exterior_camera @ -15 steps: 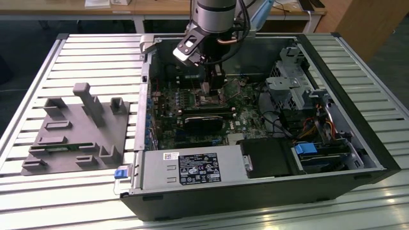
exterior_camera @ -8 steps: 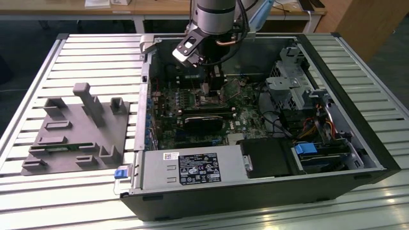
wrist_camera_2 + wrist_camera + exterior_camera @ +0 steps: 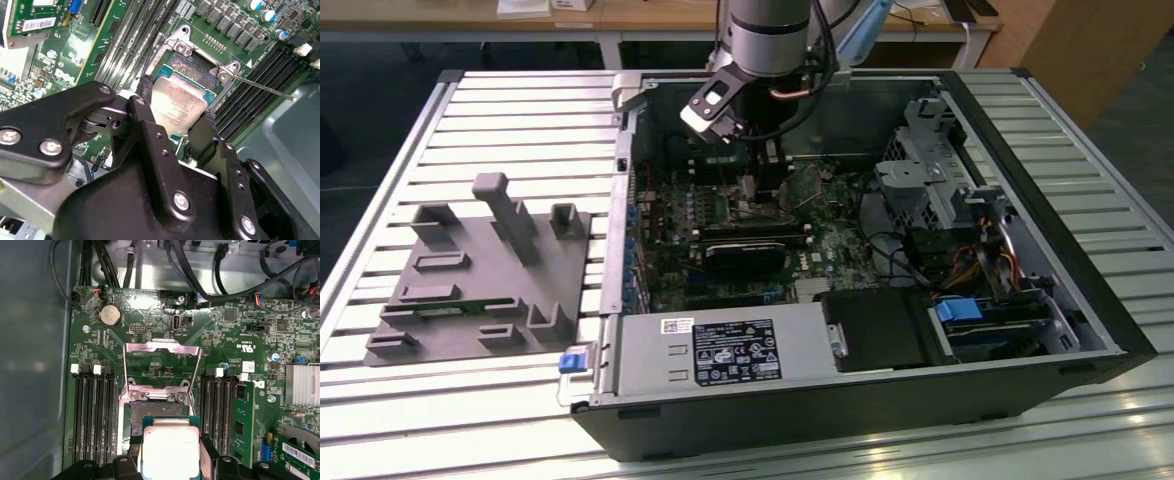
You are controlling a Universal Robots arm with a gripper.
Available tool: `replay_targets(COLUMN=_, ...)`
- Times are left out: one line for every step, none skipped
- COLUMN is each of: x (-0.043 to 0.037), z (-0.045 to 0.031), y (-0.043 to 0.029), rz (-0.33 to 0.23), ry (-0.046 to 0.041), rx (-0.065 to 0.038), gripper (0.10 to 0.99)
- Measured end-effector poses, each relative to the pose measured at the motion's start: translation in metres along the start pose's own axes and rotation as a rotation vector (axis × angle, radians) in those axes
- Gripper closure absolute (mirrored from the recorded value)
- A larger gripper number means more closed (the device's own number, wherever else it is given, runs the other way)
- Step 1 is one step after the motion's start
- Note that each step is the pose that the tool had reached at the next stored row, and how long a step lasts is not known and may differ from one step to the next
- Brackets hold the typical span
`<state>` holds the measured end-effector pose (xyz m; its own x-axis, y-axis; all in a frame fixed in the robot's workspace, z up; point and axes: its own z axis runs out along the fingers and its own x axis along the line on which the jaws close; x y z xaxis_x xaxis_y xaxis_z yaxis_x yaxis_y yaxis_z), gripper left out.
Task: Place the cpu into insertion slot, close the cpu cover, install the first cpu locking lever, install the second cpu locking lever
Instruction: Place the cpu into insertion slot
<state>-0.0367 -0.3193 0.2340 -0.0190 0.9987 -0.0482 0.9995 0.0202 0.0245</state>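
Arm: the robot arm [image 3: 767, 40] is seen in the exterior view reaching down into an open computer case [image 3: 854, 410], which is laid on its side on a slatted table [image 3: 494, 110].
Gripper: the gripper [image 3: 177, 99] is closed onto the cpu [image 3: 175, 110], which is clamped at two opposite edges between the black fingers [image 3: 144, 117].
Cpu: the silver-grey metal top is turned up and a green edge is shown around it. The chip is held over the near part of the insertion slot [image 3: 150, 412]. Whether it is already seated on the socket cannot be told.
Insertion slot: the dark centre is left uncovered on the side away from the gripper, and it is framed by a silvery rim with two screws.
Cpu cover: the cpu cover [image 3: 162, 346] is swung open and stood up from the far edge of the socket. The green board is seen through its square window.
Locking lever: a thin metal locking lever [image 3: 265, 88] is seen released, angled out from the socket corner over the memory slots [image 3: 250, 95].
Surroundings: the socket is flanked on both sides by long black memory slots. A coin cell battery [image 3: 110, 315] is mounted on the board beyond the cover. A grey moulded fixture [image 3: 480, 270] is set on the table at the exterior view's left, well apart from the gripper.
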Motion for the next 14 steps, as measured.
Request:
replay_targets(x=0.0005, z=0.0011, y=0.0, rz=0.0, ry=0.0001, rx=0.0, gripper=0.545)
replay_targets(x=0.001, z=0.0022, y=-0.0001, rz=0.0, ry=0.0001, rx=0.0, gripper=0.545)
replay_targets(x=0.0014, z=0.0032, y=0.0, rz=0.0, ry=0.0002, rx=0.0, gripper=0.545)
replay_targets(x=0.0018, z=0.0041, y=-0.0001, rz=0.0, ry=0.0002, rx=0.0, gripper=0.545)
replay_targets(x=0.0022, z=0.0049, y=-0.0001, rz=0.0, ry=0.0003, rx=0.0, gripper=0.545)
replay_targets(x=0.0025, z=0.0056, y=0.0, rz=0.0, ry=0.0003, rx=0.0, gripper=0.545)
replay_targets(x=0.0028, z=0.0062, y=-0.0001, rz=0.0, ry=0.0003, rx=0.0, gripper=0.545)
replay_targets(x=0.003, z=0.0069, y=-0.0001, rz=0.0, ry=0.0003, rx=0.0, gripper=0.545)
replay_targets(x=0.0031, z=0.0075, y=-0.0001, rz=0.0, ry=0.0002, rx=0.0, gripper=0.545)
replay_targets(x=0.0032, z=0.0082, y=-0.0001, rz=0.0, ry=0.0003, rx=0.0, gripper=0.545)
replay_targets(x=0.0033, z=0.0089, y=-0.0002, rz=0.0, ry=0.0003, rx=-0.001, gripper=0.545)
replay_targets(x=0.0035, z=0.0096, y=-0.0003, rz=0.0, ry=0.0005, rx=-0.002, gripper=0.545)
replay_targets(x=0.0036, z=0.0103, y=-0.0003, rz=0.0, ry=0.0006, rx=-0.002, gripper=0.545)
replay_targets(x=0.0037, z=0.0111, y=-0.0004, rz=0.0, ry=0.0009, rx=-0.002, gripper=0.545)
